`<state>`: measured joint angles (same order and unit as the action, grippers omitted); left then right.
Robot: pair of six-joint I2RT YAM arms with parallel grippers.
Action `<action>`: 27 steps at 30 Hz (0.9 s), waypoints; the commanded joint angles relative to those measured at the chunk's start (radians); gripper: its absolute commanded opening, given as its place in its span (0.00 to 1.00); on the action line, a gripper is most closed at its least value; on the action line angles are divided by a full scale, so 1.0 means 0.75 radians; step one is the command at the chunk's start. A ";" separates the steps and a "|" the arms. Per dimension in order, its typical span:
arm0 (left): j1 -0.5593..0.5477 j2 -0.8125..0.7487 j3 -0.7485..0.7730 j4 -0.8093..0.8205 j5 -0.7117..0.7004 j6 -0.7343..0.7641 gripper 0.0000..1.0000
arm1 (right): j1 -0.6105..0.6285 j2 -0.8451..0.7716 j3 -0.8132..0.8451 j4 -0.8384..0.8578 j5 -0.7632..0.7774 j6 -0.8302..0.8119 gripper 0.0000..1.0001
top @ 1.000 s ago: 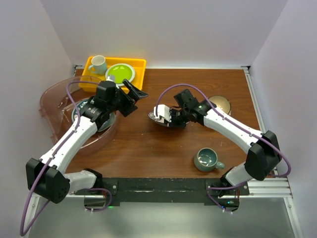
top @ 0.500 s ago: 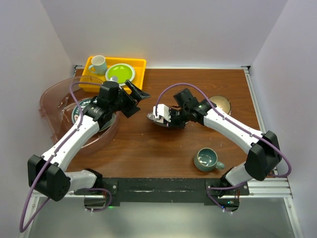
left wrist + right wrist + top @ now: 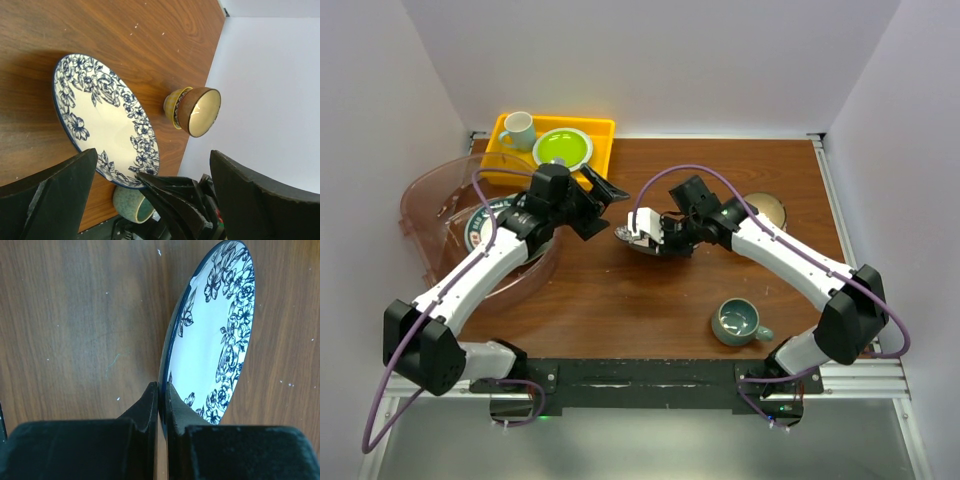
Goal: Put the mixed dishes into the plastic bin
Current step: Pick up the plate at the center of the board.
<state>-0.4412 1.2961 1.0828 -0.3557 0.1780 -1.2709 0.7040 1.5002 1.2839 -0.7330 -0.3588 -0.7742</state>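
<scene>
My arm links: white rounded plastic shells
My joints: black blocky housings
My cables: purple cords looped along each arm
My left gripper: matte black, broad wedge fingers
My right gripper: matte black, slim tapered fingers
My mount: black flat rail

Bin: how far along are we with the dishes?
Done: one plate lies in the bin. In hand: the right tool is shut on the rim of the blue plate, tilted over the table, with the left tool open facing it. Left: that plate, the mug and the two stacked bowls.
</scene>
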 commanded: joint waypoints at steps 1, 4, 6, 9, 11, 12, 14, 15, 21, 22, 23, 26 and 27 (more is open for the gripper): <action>-0.015 0.021 0.070 -0.035 -0.022 -0.036 1.00 | 0.010 -0.086 0.123 0.114 -0.025 -0.009 0.00; -0.017 0.033 0.070 -0.084 -0.037 -0.044 1.00 | 0.010 -0.086 0.141 0.120 0.004 -0.003 0.00; -0.019 0.047 0.070 -0.100 -0.039 -0.054 1.00 | 0.008 -0.082 0.151 0.128 0.030 0.005 0.00; -0.025 0.062 0.068 -0.121 -0.035 -0.064 1.00 | 0.010 -0.080 0.182 0.149 0.090 0.022 0.00; -0.031 0.070 0.068 -0.127 -0.035 -0.071 1.00 | 0.010 -0.074 0.196 0.155 0.106 0.028 0.00; -0.034 0.074 0.066 -0.127 -0.039 -0.075 1.00 | 0.010 -0.076 0.209 0.155 0.112 0.030 0.00; -0.040 0.088 0.064 -0.127 -0.041 -0.083 1.00 | 0.010 -0.069 0.225 0.151 0.108 0.040 0.00; -0.040 0.096 0.066 -0.129 -0.043 -0.087 1.00 | 0.012 -0.067 0.237 0.149 0.100 0.044 0.00; -0.058 0.170 0.078 -0.082 -0.004 -0.107 0.87 | 0.035 -0.061 0.282 0.133 0.080 0.061 0.00; -0.060 0.182 0.082 -0.072 0.006 -0.099 0.80 | 0.037 -0.063 0.284 0.133 0.080 0.063 0.00; -0.060 0.184 0.082 -0.064 0.014 -0.099 0.73 | 0.039 -0.065 0.284 0.129 0.082 0.063 0.00; -0.060 0.176 0.068 -0.027 0.033 -0.093 0.44 | 0.039 -0.074 0.270 0.133 0.092 0.059 0.00; -0.060 0.174 0.062 -0.003 0.041 -0.087 0.27 | 0.039 -0.082 0.264 0.131 0.092 0.059 0.00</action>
<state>-0.4805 1.4399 1.0946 -0.4290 0.1791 -1.3460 0.7269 1.5005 1.4212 -0.7410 -0.2977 -0.7170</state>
